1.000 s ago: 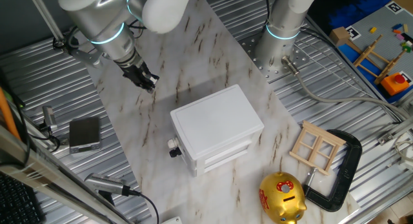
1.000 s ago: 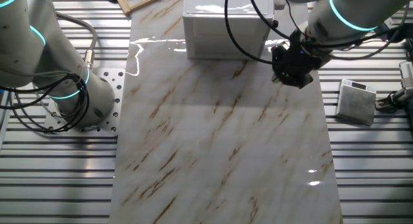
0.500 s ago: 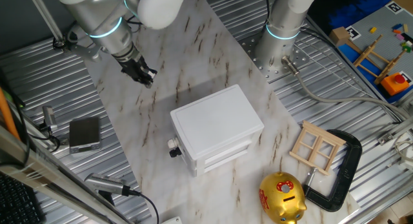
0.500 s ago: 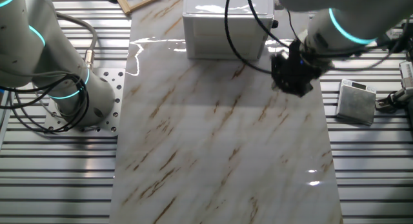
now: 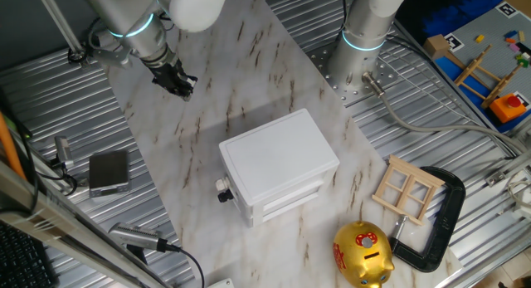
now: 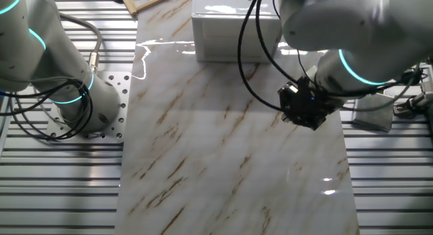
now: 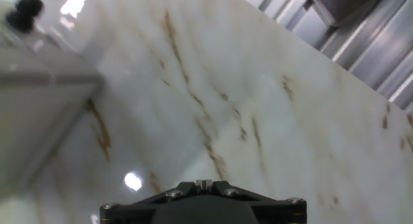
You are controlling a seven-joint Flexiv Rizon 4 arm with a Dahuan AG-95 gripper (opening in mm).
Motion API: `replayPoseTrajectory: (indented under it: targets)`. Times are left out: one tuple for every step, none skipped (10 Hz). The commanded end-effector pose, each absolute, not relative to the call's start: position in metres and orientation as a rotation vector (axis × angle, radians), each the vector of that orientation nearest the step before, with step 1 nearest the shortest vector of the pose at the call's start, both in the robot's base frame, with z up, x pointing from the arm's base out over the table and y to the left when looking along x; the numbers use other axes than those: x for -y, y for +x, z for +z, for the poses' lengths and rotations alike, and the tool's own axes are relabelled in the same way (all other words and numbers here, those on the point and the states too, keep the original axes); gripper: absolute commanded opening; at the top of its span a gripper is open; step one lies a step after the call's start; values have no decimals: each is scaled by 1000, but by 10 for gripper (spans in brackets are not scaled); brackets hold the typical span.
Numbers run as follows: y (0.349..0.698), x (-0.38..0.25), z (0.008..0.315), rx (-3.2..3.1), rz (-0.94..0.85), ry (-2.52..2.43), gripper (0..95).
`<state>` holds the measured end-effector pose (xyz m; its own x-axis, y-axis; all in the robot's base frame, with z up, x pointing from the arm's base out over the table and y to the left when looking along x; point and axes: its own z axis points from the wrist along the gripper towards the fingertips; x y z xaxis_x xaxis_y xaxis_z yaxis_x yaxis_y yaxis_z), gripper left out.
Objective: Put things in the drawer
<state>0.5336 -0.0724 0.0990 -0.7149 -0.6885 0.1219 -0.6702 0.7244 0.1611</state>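
End effector (image 5: pixel 182 85) above marble, block unseen, drawer (image 5: pixel 278 196) closed

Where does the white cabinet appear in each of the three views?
One fixed view: the white cabinet stands at the centre, its knob facing lower left.
The other fixed view: at the top edge, middle, cut off.
Hand view: blurred, at the left edge.
Shared landmark: the marble tabletop.

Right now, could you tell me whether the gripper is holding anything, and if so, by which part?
It is holding nothing. The gripper hangs over the marble table, away from the white cabinet, and its fingertips are closed with nothing between them.
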Motion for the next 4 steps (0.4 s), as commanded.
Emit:
replayPoseTrajectory:
  targets:
    - [533, 72, 98, 2765, -66, 1015, 0]
    - [533, 72, 97, 2768, -56, 1002, 0]
    - [533, 71, 97, 2773, -56, 991, 0]
    - [533, 71, 97, 2779, -54, 973, 0]
